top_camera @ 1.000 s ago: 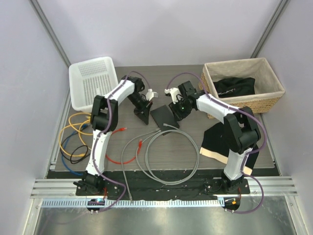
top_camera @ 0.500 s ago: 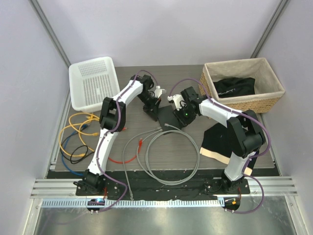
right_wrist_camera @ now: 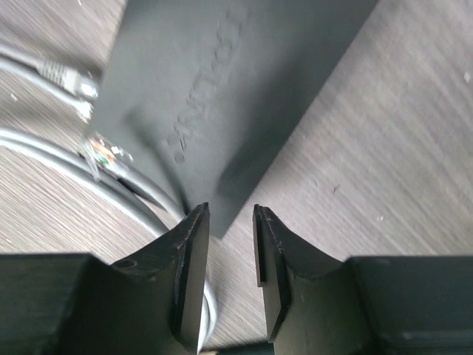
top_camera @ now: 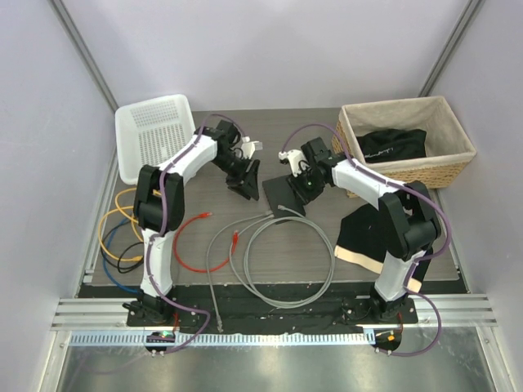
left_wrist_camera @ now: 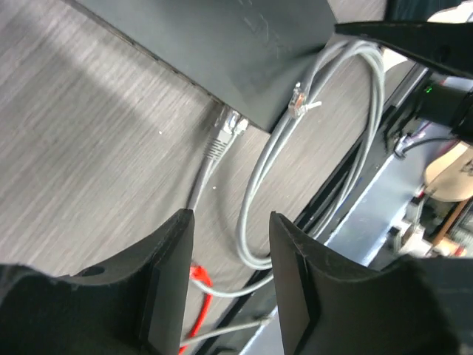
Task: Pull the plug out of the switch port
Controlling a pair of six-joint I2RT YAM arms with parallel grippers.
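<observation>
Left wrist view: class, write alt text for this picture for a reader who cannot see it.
A grey plug lies with its tip at the edge of the black switch, ahead of the open, empty left gripper. A second, loose plug lies by the same edge, grey cable loops over the table, and a red cable shows low down.

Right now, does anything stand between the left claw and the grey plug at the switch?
Nothing visible: only bare table lies between the open left claw and the grey plug at the switch edge. A loose cable end sits aside.
</observation>
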